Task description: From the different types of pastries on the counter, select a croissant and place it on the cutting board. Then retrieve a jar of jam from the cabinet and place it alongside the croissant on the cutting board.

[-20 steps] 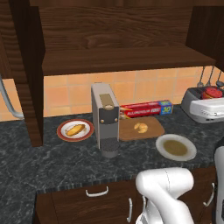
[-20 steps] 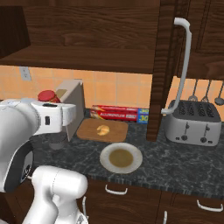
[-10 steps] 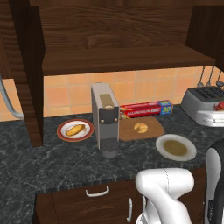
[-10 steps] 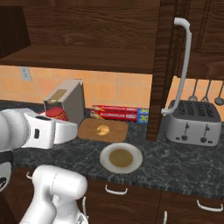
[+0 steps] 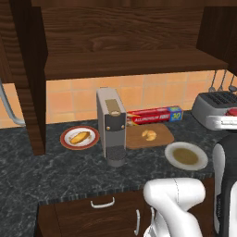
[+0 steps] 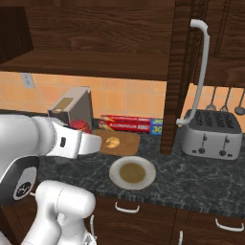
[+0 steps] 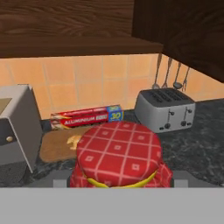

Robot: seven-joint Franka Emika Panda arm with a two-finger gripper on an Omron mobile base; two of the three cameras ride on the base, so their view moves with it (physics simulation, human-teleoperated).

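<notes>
The jar of jam [image 7: 119, 154], with its red checked lid, sits right in front of the hand camera, and my gripper [image 7: 119, 180] is shut on it. In the right base view the jar [image 6: 80, 126] shows above the white hand, left of the cutting board [image 6: 125, 145]. The croissant [image 6: 113, 141] lies on that brown board. From the left base view the croissant [image 5: 149, 134] rests mid-board [image 5: 162, 137], and the jar's red lid [image 5: 232, 112] is at the far right edge. The yellow bun [image 5: 79, 137] lies on a red-rimmed plate.
A grey coffee machine [image 5: 112, 126] stands left of the board, with a foil box [image 5: 155, 115] behind it. A round tan plate [image 5: 186, 156] lies in front, and a toaster [image 6: 209, 134] to the right. An open cabinet door with a long handle [image 6: 201, 72] hangs beside the toaster.
The arm has come down a little toward the counter with the jar held, and moved nearer the board. Croissant, bun and plates have stayed put.
</notes>
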